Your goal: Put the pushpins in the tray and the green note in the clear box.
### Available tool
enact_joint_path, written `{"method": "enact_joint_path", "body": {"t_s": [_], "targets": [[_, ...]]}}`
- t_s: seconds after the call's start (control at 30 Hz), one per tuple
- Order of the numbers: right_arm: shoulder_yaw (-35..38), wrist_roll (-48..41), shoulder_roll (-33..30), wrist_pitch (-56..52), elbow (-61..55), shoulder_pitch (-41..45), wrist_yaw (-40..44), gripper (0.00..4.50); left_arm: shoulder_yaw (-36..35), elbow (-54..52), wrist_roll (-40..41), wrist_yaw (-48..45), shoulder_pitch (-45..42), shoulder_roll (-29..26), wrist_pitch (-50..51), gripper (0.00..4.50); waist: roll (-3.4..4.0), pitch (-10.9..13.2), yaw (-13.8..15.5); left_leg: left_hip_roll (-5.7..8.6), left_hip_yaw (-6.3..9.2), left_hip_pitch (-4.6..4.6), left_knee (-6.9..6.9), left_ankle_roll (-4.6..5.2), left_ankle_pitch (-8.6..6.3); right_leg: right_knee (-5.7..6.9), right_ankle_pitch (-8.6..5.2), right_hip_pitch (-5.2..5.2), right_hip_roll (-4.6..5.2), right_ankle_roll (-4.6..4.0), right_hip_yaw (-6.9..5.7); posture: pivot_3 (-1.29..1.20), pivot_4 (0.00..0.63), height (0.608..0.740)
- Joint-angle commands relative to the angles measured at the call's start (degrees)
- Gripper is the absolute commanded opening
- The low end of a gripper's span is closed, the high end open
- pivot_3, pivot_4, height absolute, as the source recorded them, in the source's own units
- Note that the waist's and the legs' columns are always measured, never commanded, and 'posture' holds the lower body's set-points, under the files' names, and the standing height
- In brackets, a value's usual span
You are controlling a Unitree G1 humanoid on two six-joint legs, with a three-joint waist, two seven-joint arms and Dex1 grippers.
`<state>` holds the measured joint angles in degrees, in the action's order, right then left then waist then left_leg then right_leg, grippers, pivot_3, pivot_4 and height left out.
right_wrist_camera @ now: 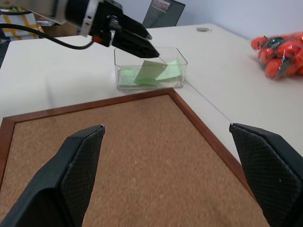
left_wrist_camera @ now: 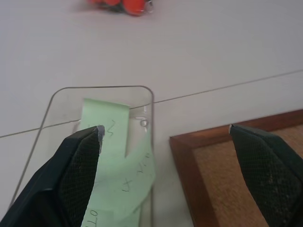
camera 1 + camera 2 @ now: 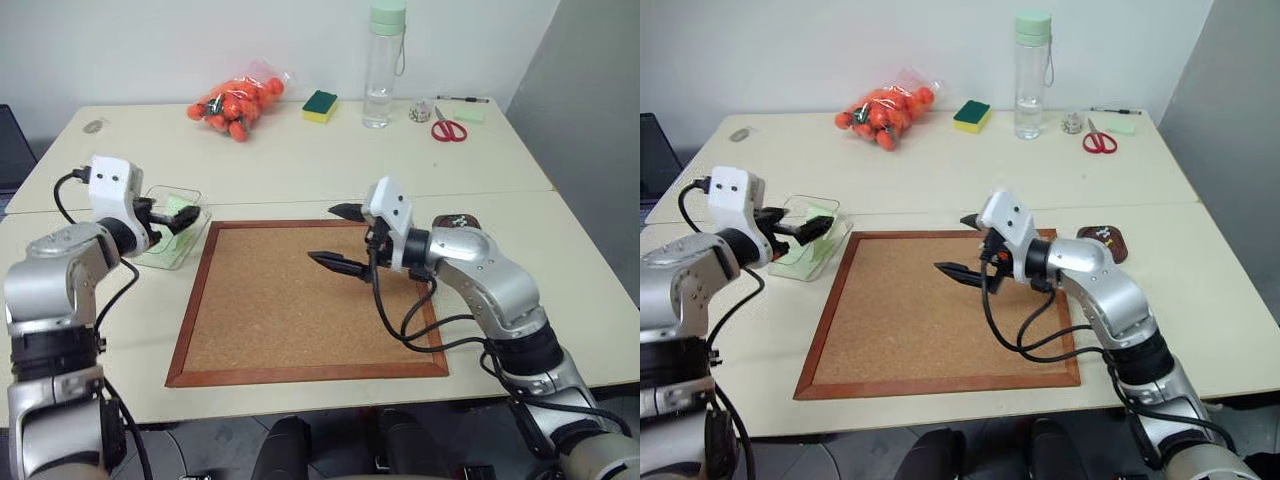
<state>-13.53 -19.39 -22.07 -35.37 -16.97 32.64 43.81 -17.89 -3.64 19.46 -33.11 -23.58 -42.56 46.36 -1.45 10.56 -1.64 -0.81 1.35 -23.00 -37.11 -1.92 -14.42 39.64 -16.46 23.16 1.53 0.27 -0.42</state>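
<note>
The clear box (image 3: 196, 243) stands on the table just left of the cork board. Pale green notes (image 2: 118, 156) lie inside it, one curled against the wall (image 1: 150, 71). My left gripper (image 3: 178, 219) hovers over the box's open top, open, with nothing between its fingers (image 2: 80, 165). My right gripper (image 3: 336, 237) is open and empty above the board's far half. The small brown tray (image 3: 1112, 243) sits right of the board, partly behind my right forearm. Tiny bright specks lie in it; I cannot tell whether they are the pushpins.
A brown-framed cork board (image 3: 300, 310) fills the table's near middle. Along the far edge are a bag of orange balls (image 3: 238, 100), a green-and-yellow sponge (image 3: 320, 105), a clear bottle (image 3: 383, 70), red scissors (image 3: 448, 129) and a pen (image 3: 462, 98).
</note>
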Motion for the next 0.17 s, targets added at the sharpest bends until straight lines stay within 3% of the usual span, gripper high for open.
{"method": "enact_joint_path", "body": {"t_s": [0.03, 0.17], "targets": [[3.9, -2.7, -4.1, -0.7, -6.8, -5.9, 1.5, 4.5, 0.4, -13.9, 4.6, -3.1, 7.2, 2.2, -2.2, 4.46, 0.0, 0.0, 0.3, 0.0, 0.01, -0.02, 0.0, 0.0, 0.0, -0.05, 0.0, 0.0, 0.01, 0.0, -0.02, 0.0, 0.15, 0.74], [7.3, -4.0, -7.2, -1.5, -9.8, -12.3, 0.5, 4.5, 2.6, -18.0, 3.7, -2.8, 12.8, 4.9, -6.3, 4.46, -0.01, 0.0, 0.6, 0.03, 0.0, 0.0, -0.02, 0.02, -0.01, -0.13, 0.0, -0.11, 0.04, 0.0, -0.02, 0.0, 0.15, 0.74]]}}
